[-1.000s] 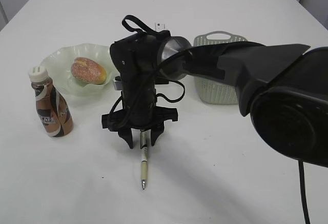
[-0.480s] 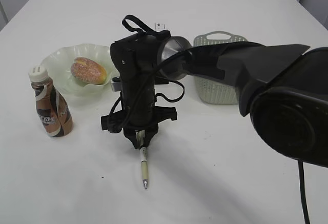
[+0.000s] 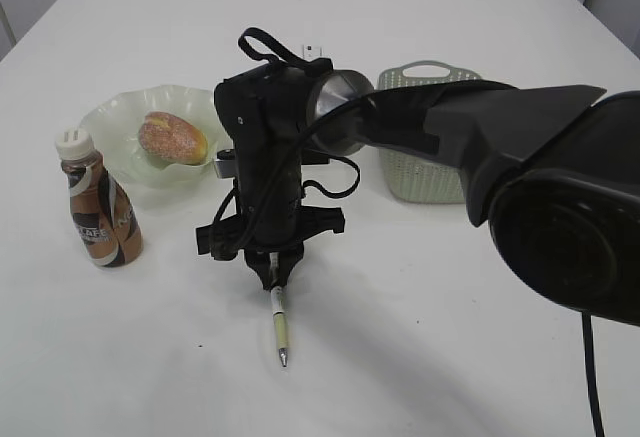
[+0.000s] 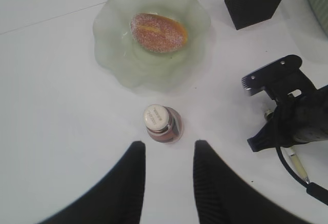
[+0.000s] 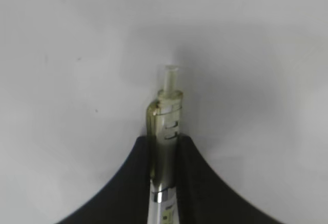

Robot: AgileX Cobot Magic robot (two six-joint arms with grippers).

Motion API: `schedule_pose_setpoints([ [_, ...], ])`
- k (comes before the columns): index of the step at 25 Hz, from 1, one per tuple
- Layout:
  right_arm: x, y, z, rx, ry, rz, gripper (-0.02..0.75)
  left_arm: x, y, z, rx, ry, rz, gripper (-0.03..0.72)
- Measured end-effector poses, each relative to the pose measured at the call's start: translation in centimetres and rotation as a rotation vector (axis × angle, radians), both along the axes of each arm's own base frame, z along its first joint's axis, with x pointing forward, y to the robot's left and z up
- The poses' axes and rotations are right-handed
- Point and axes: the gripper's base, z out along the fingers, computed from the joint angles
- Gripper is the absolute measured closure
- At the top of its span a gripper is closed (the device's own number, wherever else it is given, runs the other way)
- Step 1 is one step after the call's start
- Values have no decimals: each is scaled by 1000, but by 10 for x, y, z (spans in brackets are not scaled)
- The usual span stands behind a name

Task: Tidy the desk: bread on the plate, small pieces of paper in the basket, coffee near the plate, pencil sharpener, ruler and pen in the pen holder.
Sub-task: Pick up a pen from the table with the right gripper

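Note:
My right gripper [image 3: 273, 275] points down at the desk [image 3: 450, 337] and is shut on the top end of the pen [image 3: 281, 329]; its jaws press both sides of the pen [image 5: 166, 126]. The pen's tip lies on the desk toward the front. The bread [image 3: 172, 138] lies in the plate [image 3: 110, 117], and the coffee [image 3: 100, 212] stands upright in front of it. My left gripper [image 4: 169, 149] hangs open and empty above the desk, just short of the coffee [image 4: 160, 124]. The pen holder [image 4: 256, 6] has items standing in it. Ruler, pencil sharpener and paper pieces are not discernible.
The basket [image 3: 425, 182] stands at the back right, partly behind the right arm. In the exterior view the right arm hides the pen holder. Bare tabletop lies in front of the pen and to the right.
The right gripper's jaws have shut onto the pen's upper end. The pen has moved slightly with them. The left gripper, bread, coffee and basket have not moved.

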Motion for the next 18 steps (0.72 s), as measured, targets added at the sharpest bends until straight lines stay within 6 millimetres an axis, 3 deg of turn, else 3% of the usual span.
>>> schedule_pose_setpoints([
  [7, -2, 3, 1, -25, -24, 40, 666, 0, 0, 0, 0, 0, 0, 449],
  [13, -21, 24, 2, -94, -88, 143, 668, 0, 0, 0, 0, 0, 0, 449],
  [18, -27, 31, 3, -94, -92, 163, 683, 0, 0, 0, 0, 0, 0, 449],
])
